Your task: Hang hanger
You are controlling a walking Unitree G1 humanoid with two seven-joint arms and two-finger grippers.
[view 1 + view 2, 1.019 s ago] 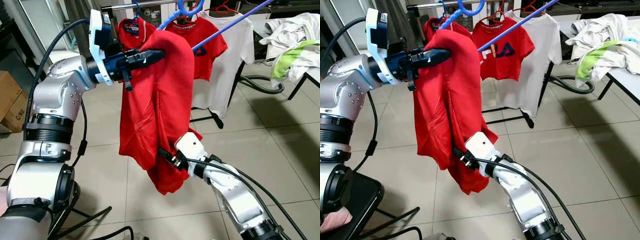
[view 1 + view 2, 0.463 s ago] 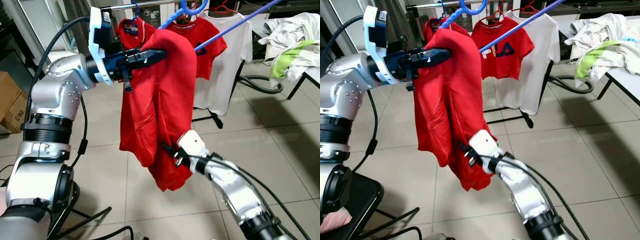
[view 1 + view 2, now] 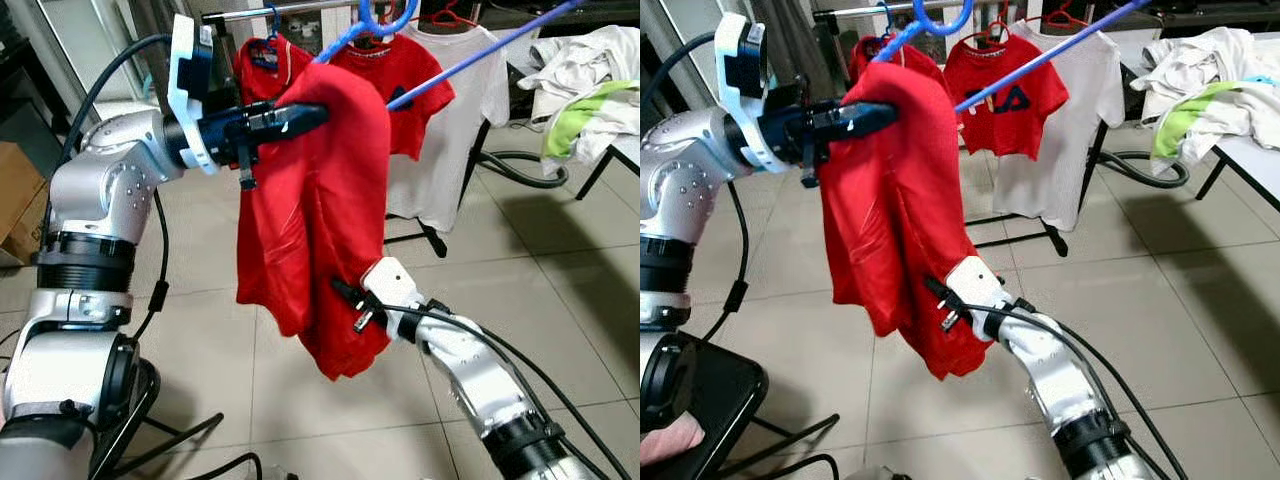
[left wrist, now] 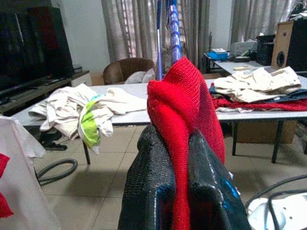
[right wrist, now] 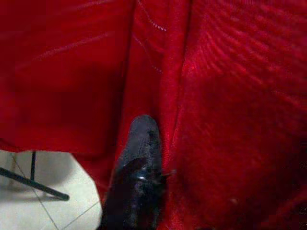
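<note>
Two grippers are working on one red shirt [image 3: 320, 210] in the left eye view: the left gripper [image 3: 300, 115] is pinching its shoulder up high, while the right gripper [image 3: 345, 292] is pressing into the lower cloth, and whether those fingers are closed cannot be told. A blue hanger [image 3: 375, 22], its hook out of view, is sticking out above the shirt; it looks not yet hung, so hooking remains.

From the right eye view, a loop of the hanger's arm is showing in front of the rail.

Along the left wrist view, fingers [image 4: 153, 191] are clamping red cloth.

Along the right wrist view, one finger [image 5: 136, 167] is lying against the fabric.
</note>
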